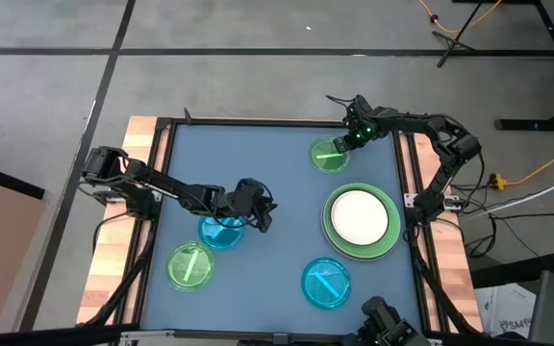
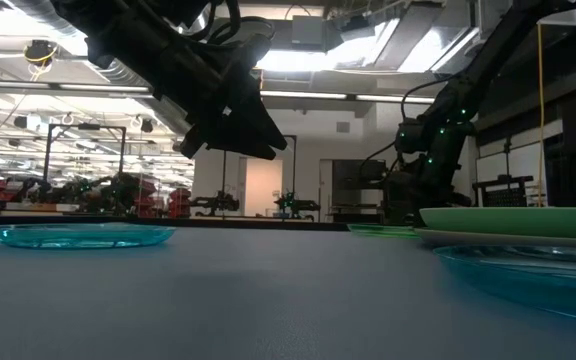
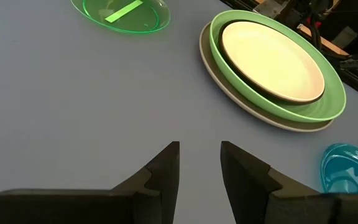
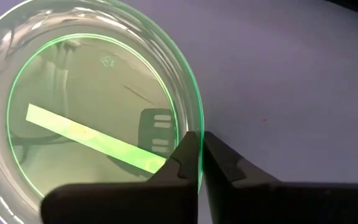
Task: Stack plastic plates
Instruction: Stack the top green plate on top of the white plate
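Your stack of large plates [image 1: 361, 219] at the table's [image 1: 258, 163] right side, one small plate [image 1: 329, 155] behind it at the far edge, another [image 1: 326, 283] in front, two more [image 1: 222, 232] [image 1: 190, 265] side by side toward the left front.

the worktop [image 1: 277, 192] has a smooth, matt blue-grey surface framed by pale bare wood at its sides. the small green plate [image 4: 92, 118] is clear glossy plastic, see-through, with an opaque green strip. the white plate [image 3: 272, 59] and large light green plate [image 3: 328, 93] look smooth, softly shiny plastic. the left tool [image 3: 199, 168] fingers are matt black.
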